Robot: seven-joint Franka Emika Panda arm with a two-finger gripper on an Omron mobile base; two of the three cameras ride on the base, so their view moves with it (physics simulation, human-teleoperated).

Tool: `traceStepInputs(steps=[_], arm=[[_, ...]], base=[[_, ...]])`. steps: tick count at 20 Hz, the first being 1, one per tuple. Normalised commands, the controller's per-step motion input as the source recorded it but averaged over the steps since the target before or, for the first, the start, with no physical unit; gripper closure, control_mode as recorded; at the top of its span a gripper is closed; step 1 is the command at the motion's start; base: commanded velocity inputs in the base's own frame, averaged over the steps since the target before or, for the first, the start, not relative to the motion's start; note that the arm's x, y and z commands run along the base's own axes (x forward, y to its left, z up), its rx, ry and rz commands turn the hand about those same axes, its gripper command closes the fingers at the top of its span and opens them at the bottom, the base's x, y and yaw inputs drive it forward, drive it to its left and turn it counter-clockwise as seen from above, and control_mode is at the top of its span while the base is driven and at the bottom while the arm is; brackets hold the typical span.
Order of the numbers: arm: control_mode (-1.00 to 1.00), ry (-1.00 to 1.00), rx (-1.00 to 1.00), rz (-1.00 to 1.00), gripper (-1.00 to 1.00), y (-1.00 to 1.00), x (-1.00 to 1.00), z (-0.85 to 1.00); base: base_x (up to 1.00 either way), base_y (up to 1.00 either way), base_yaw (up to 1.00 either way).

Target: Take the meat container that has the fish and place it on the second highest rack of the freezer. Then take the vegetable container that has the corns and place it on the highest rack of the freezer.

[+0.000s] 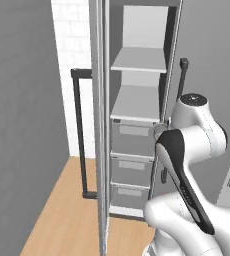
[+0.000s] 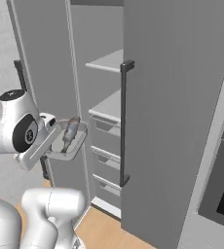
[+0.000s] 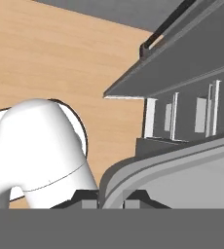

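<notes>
Before the open freezer (image 2: 104, 97), the claw (image 3: 110, 198) is pinched on the rim of the tray (image 2: 67, 146) carrying the fish (image 2: 70, 131).

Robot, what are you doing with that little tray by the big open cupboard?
The robot's gripper is shut on the rim of a grey tray with the fish in it. It holds the tray in front of the open freezer, down near the drawers. The second highest rack, where the tray should go, is bare, and so is the highest rack. The tray is not yet inside.
</notes>
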Motion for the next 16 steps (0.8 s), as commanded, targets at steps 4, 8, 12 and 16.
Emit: traceStepInputs(steps=[4, 8, 12, 16], arm=[[1.00, 0.00, 0.00, 0.00, 1.00, 0.00, 0.00, 0.00], [1.00, 0.00, 0.00, 0.00, 1.00, 0.00, 0.00, 0.00], [1.00, 0.00, 0.00, 0.00, 1.00, 0.00, 0.00, 0.00], [1.00, 0.00, 0.00, 0.00, 1.00, 0.00, 0.00, 0.00]], base=[[0.38, 0.11, -0.28], [0.42, -0.02, -0.11], [0.58, -0.03, -0.04], [0.75, 0.04, -0.08]])
